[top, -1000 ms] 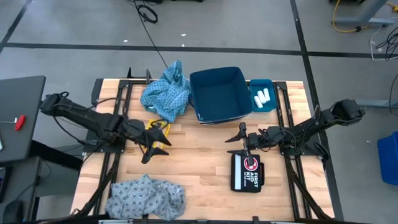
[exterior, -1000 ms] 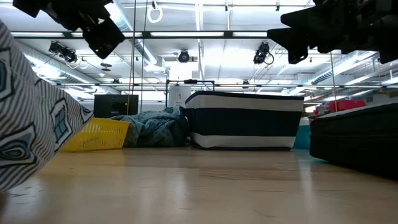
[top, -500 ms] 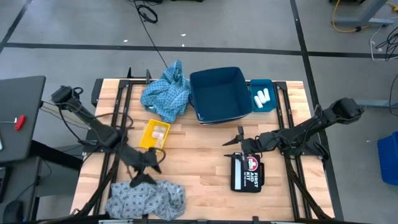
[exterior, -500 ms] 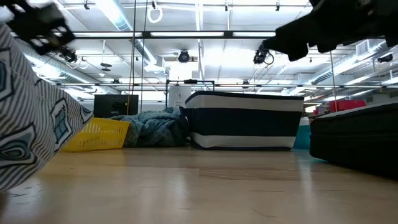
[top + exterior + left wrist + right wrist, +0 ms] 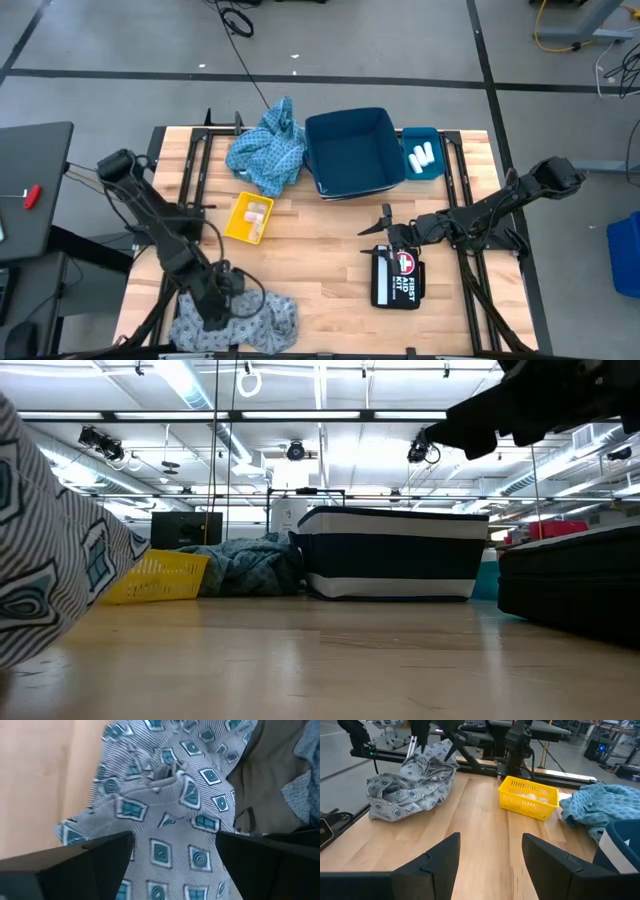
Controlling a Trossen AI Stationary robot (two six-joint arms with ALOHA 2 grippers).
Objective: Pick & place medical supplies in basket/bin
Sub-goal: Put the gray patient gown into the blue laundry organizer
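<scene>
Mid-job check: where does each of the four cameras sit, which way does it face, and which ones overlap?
High: above the table, facing straight down; both arms, left gripper on the grey cloth, right gripper by the first aid kit.
Low: at tabletop height, facing level across to the blue bin; an arm overhead.
Left wrist: facing down on the grey cloth; own open fingers.
Right wrist: facing across the table; own open fingers.
Shared: right wrist and high both show the yellow basket.
</scene>
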